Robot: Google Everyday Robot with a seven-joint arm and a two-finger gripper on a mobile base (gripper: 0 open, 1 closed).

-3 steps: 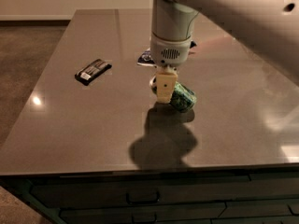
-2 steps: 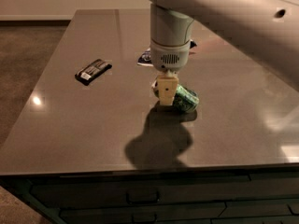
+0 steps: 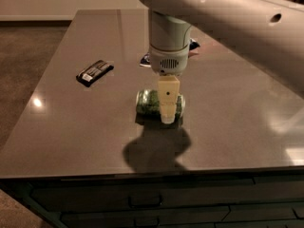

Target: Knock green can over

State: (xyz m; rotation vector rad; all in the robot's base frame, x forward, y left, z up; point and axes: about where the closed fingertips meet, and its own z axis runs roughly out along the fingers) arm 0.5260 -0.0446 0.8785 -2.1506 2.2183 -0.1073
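The green can (image 3: pixel 148 103) lies on its side on the brown table (image 3: pixel 71 127), its length running left to right, silver end toward the left. My gripper (image 3: pixel 167 113) hangs from the pale arm (image 3: pixel 170 37) straight down in front of the can's middle, hiding part of it. Its tip is at about the can's height, close to or touching it; I cannot tell which.
A flat black bar (image 3: pixel 95 72) lies at the left of the table. A blue-white snack bag (image 3: pixel 145 60) lies behind the arm, mostly hidden. The table's front edge (image 3: pixel 142 172) runs just below the gripper's shadow, with drawers under it.
The can lay slanted to the right of the gripper; now it lies crosswise behind the gripper, shifted left. The gripper has opened wider.
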